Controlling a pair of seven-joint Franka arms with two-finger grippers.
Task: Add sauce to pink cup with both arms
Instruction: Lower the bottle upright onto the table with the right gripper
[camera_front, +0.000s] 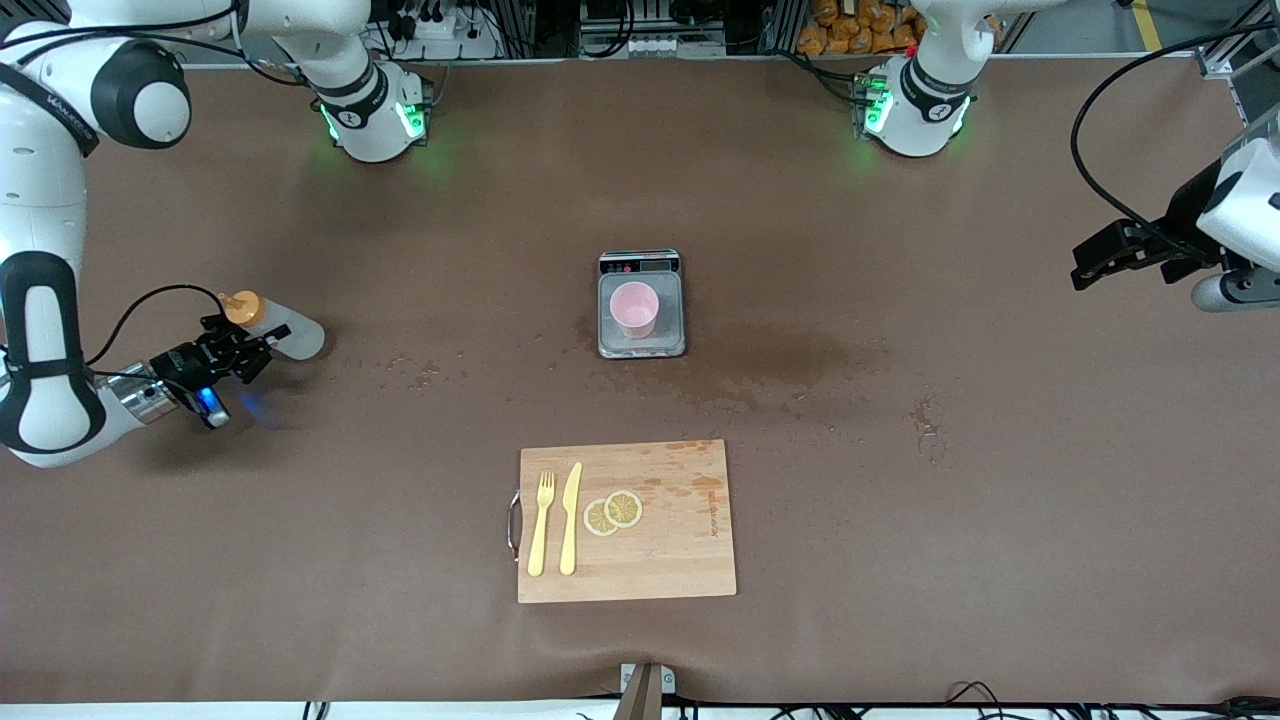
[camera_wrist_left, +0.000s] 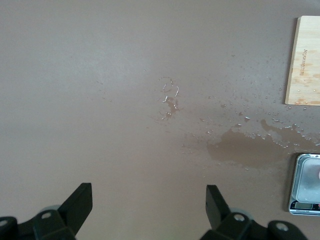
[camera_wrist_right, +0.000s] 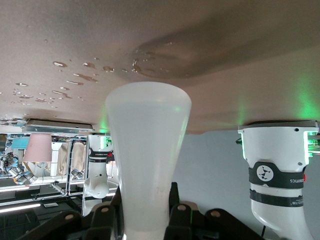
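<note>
At the right arm's end of the table the right gripper (camera_front: 240, 350) pinched the sauce (camera_front: 272, 328) near its neck, fingers pressed tight on it, the bottle held roughly upright with its base down toward the table. The pink cup (camera_front: 635, 308) stood upright on the scale (camera_front: 641, 262) at mid-table, well apart from the bottle. The left gripper (camera_front: 1095, 262) waited over the left arm's end, fingers (camera_wrist_left: 80, 202) spread wide and empty; the right arm likely must carry the bottle across.

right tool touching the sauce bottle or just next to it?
Touching. The right wrist view shows the right tool with its fingers clamped against both sides of the sauce bottle; the front view agrees.
</note>
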